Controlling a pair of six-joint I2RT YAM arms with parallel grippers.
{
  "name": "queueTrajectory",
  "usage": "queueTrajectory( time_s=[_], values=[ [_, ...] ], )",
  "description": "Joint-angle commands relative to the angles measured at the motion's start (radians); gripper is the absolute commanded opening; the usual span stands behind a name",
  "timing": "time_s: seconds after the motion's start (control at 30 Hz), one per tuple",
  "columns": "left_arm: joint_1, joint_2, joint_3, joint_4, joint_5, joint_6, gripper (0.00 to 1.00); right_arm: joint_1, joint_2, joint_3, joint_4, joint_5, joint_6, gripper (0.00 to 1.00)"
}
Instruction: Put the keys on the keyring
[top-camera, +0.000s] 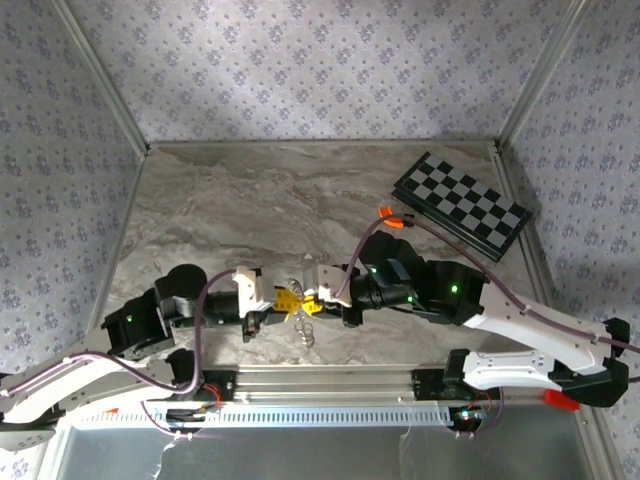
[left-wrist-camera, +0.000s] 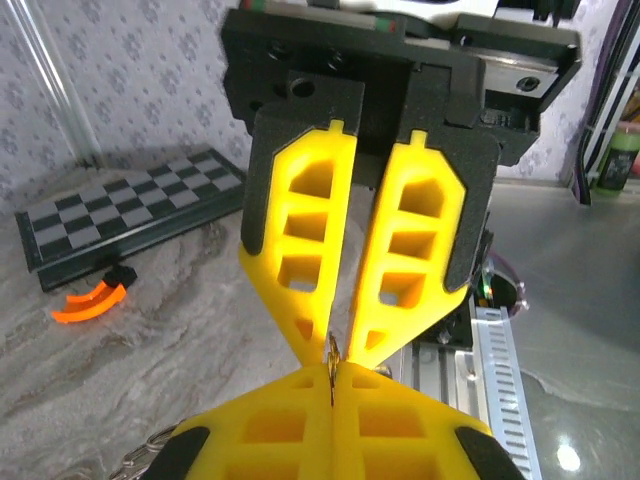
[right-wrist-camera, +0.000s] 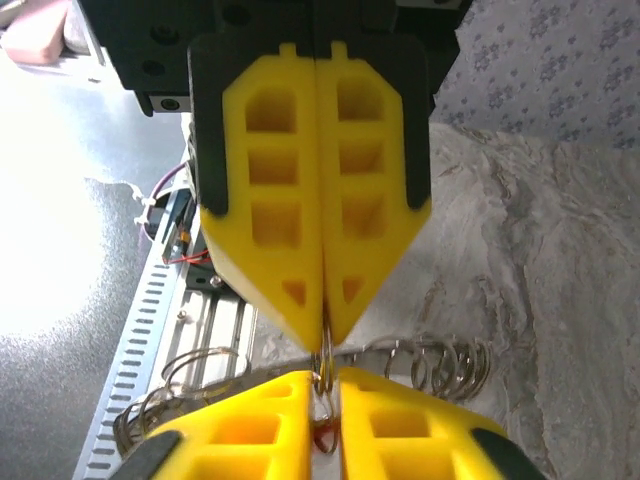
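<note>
My two grippers meet tip to tip well above the near middle of the table. The left gripper (top-camera: 291, 300) (left-wrist-camera: 333, 372) (right-wrist-camera: 323, 335) is shut on a thin wire loop of the keyring (top-camera: 306, 331) (right-wrist-camera: 440, 365), whose silvery loops hang and spread below and to both sides. Facing it, the right gripper (top-camera: 313, 303) (right-wrist-camera: 328, 385) (left-wrist-camera: 335, 345) has its fingers a narrow gap apart. In that gap sit the pinched loop and the red head of the key (right-wrist-camera: 322, 437). The key's shaft is hidden.
A black-and-white chequered board (top-camera: 460, 205) (left-wrist-camera: 130, 205) lies at the back right, with an orange curved piece (top-camera: 391, 219) (left-wrist-camera: 92, 300) beside it. The metal rail (top-camera: 330, 380) runs along the near edge just in front of the grippers. Patterned walls close in three sides.
</note>
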Motion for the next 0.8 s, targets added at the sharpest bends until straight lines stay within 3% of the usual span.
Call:
queueTrajectory(
  time_s=[0.0, 0.2, 0.6, 0.77],
  values=[
    [-0.002, -0.052, -0.029, 0.177, 0.006, -0.025, 0.0, -0.005, -0.033, -0.04, 0.049, -0.03, 0.046, 0.18],
    [-0.004, -0.111, -0.11, 0.308, 0.022, -0.069, 0.0, -0.02, -0.055, -0.065, 0.083, -0.095, 0.081, 0.2],
    [-0.009, -0.118, -0.132, 0.366, 0.033, -0.076, 0.0, -0.074, -0.14, -0.126, 0.19, -0.181, 0.171, 0.44],
    [-0.012, -0.106, -0.133, 0.384, 0.041, -0.076, 0.0, -0.086, -0.14, -0.148, 0.247, -0.205, 0.214, 0.46]
  ],
)
